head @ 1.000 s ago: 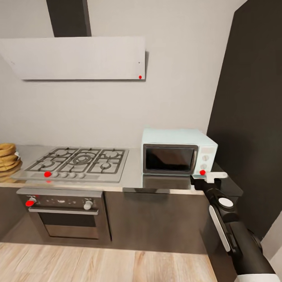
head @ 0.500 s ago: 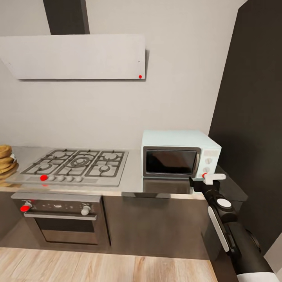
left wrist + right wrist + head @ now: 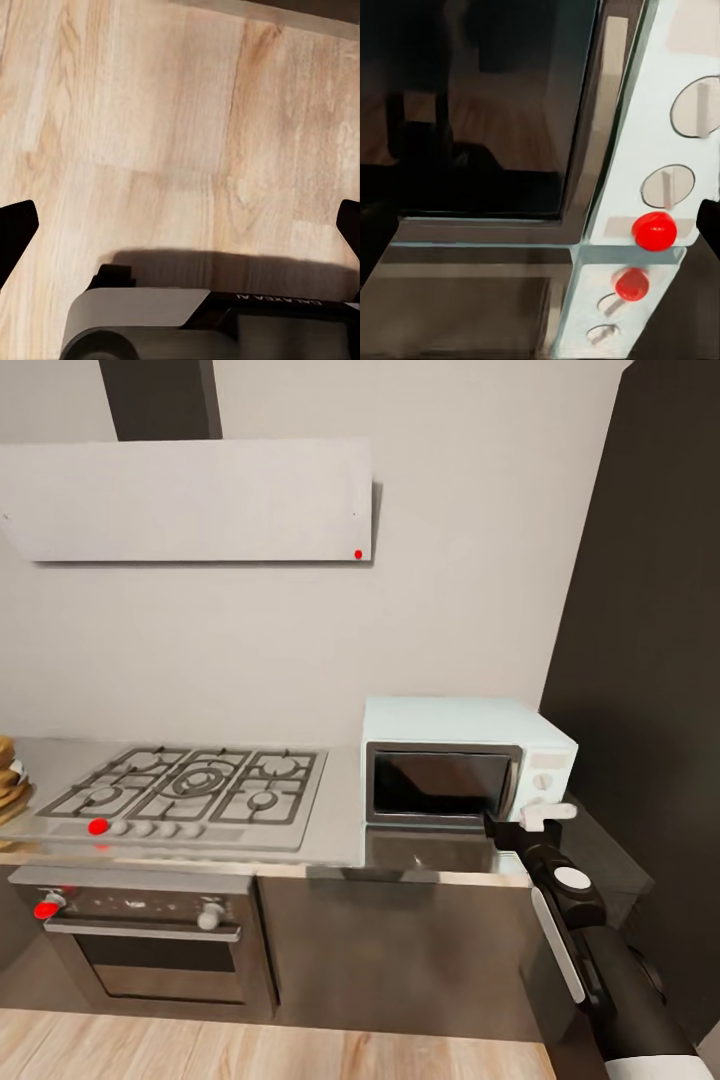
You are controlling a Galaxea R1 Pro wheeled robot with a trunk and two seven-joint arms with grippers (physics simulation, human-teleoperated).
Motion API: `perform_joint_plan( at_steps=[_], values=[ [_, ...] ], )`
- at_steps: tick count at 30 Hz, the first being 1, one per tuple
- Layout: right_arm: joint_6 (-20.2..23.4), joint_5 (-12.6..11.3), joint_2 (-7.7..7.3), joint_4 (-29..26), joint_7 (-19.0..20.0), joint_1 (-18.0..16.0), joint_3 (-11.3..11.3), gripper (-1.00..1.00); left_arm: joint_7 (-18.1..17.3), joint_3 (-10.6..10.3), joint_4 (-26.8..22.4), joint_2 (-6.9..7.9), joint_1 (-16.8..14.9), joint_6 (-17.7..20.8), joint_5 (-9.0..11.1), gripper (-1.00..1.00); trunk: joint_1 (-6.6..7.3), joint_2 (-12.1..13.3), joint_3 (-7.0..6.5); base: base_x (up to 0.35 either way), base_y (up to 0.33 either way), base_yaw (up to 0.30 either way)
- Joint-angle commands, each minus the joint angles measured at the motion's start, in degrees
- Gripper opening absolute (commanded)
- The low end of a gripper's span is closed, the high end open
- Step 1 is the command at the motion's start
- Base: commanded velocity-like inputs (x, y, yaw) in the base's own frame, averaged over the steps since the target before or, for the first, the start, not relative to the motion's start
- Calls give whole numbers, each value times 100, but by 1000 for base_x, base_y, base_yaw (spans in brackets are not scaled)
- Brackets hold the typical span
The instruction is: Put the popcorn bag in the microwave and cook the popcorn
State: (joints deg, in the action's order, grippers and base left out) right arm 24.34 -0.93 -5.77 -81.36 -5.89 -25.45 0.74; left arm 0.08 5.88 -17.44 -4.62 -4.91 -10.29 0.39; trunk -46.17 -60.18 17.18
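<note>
Grey steel surface (image 3: 340, 830) carried the pale-blue box microwave (image 3: 462, 772); our right pincer (image 3: 540, 818), seemingly open, hovered just before its door's right edge.

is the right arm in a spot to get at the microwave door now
Probably yes: the right gripper hangs just in front of the microwave, by its door's knob-side edge, with nothing between them. The door looks closed.

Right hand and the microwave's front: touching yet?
Cannot tell. In the head view the right hand overlaps the microwave by its knobs; the right wrist view is close on the door, showing neither contact nor gap.
</note>
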Motion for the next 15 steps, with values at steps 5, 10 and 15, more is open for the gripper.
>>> perform_joint_plan(
  at_steps=[5, 10, 15],
  values=[
    [32, -13, -3, -12, -27, -4, -21, 100, 1, -15, 4, -16, 24, -53, -3, 100, -3, -4, 7, 55, 0, 0],
    [33, -13, -3, -12, -27, -4, -38, 100, 1, -3, 9, -25, 25, -61, 5, 100, -3, -4, 7, 122, -117, 0],
    [30, -13, -3, -4, -27, -6, -39, 100, 1, 1, 128, -22, 65, -78, 5, 100, -3, -4, 7, 75, -73, 0]
  ],
)
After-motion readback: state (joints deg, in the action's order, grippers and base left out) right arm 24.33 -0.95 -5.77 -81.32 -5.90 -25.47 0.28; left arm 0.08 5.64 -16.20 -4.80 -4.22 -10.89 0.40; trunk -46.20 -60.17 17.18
